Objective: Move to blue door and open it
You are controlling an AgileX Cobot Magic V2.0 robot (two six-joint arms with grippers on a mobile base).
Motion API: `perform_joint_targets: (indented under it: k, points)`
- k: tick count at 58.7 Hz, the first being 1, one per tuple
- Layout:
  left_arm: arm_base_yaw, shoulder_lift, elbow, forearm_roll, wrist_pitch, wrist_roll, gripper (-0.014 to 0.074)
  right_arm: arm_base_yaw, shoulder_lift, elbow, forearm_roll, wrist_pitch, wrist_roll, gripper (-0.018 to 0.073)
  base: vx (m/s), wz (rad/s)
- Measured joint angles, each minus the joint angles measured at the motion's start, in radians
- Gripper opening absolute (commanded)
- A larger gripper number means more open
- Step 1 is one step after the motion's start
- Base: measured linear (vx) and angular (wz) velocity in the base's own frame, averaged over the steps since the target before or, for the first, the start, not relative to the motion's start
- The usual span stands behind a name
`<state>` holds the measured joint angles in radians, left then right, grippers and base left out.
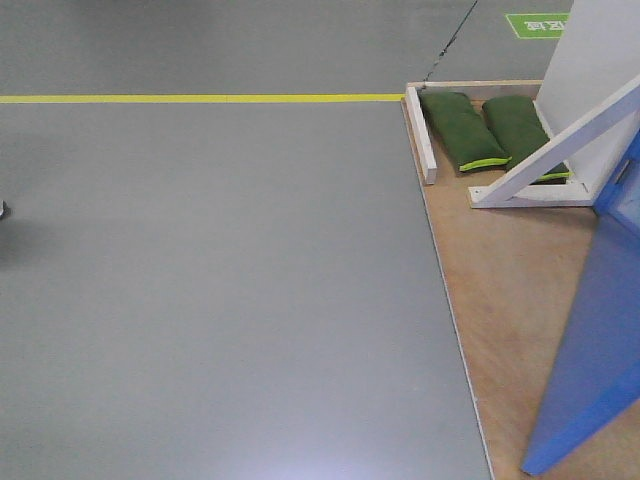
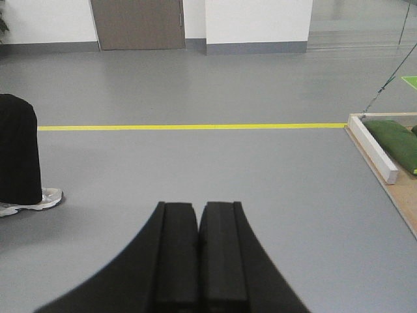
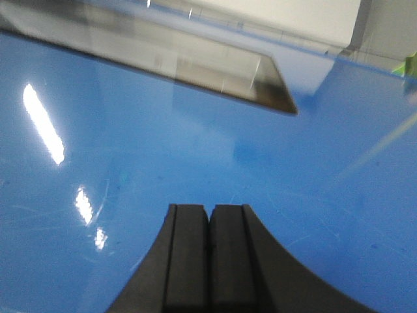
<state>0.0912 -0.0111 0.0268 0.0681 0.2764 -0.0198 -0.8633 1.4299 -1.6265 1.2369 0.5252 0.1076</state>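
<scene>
Blue and glossy, the door (image 3: 195,169) fills most of the right wrist view, its face close in front of the right jaws. They are pressed together, pad against pad, with nothing between them. I cannot tell whether their tips touch the panel. A brushed-steel lever handle (image 3: 215,72) crosses the top of that view on a slant, from the upper left down to a squared end at the right. Ceiling lights glint as white streaks on the paint.

From the front camera, the blue door (image 1: 600,340) stands at the far right, long axis upright. Its near edge slants up and to the right until it leaves the picture. It stands on a low wooden platform (image 1: 500,290). Behind it a white brace (image 1: 560,150) leans against a white upright. Two green sandbags (image 1: 462,130) lie side by side on the platform's back corner, just beside a white batten (image 1: 420,135).

The left jaws are likewise shut tight and empty, pointing out over grey floor (image 2: 215,163), well apart from the door. A yellow line (image 2: 195,126) runs straight across the floor, ending at the platform's corner. At the left edge of the left wrist view I see a black trouser leg (image 2: 16,150) and a white shoe (image 2: 39,199). The far wall is white with a grey skirting and a brown door (image 2: 137,25).
</scene>
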Motion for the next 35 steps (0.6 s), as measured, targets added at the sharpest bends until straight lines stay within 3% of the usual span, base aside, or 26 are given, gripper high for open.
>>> perform_joint_targets:
  k: [15, 22, 27, 35]
  points:
    - [0.0, 0.0, 0.0, 0.0, 0.0, 0.0, 0.0073, 0.255, -0.013, -0.002, 0.005, 0.087, -0.001, 0.0008, 0.0, -0.01]
    - [0.0, 0.0, 0.0, 0.0, 0.0, 0.0, 0.0073, 0.376, -0.03, -0.009, 0.037, 0.281, -0.011, 0.0008, 0.0, 0.0]
    - [0.0, 0.0, 0.0, 0.0, 0.0, 0.0, 0.0073, 0.427, -0.035, -0.011, 0.044, 0.334, -0.013, 0.0008, 0.0, 0.01]
    - [0.0, 0.0, 0.0, 0.0, 0.0, 0.0, 0.0073, 0.457, -0.013, -0.013, 0.027, 0.277, -0.014, 0.0008, 0.0, 0.01]
